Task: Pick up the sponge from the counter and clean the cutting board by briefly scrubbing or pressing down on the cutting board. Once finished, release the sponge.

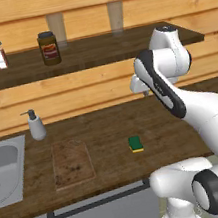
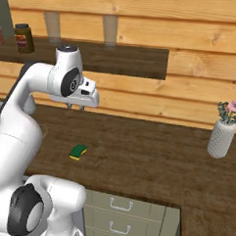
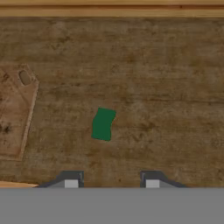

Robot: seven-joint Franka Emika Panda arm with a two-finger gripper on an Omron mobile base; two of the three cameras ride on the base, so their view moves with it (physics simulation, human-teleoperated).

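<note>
Over on the left, the steel sink (image 1: 4,167) and soap dispenser (image 1: 35,125); next the cutting board (image 1: 71,162) flat on the counter (image 1: 110,131); then the sponge (image 1: 135,144), alone, well apart from it. High above hangs the gripper (image 3: 111,181), jaws wide, holding nothing.

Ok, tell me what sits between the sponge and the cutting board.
Nothing: between the sponge and the cutting board lies only bare counter, seen in the left base view and the hand view.
</note>
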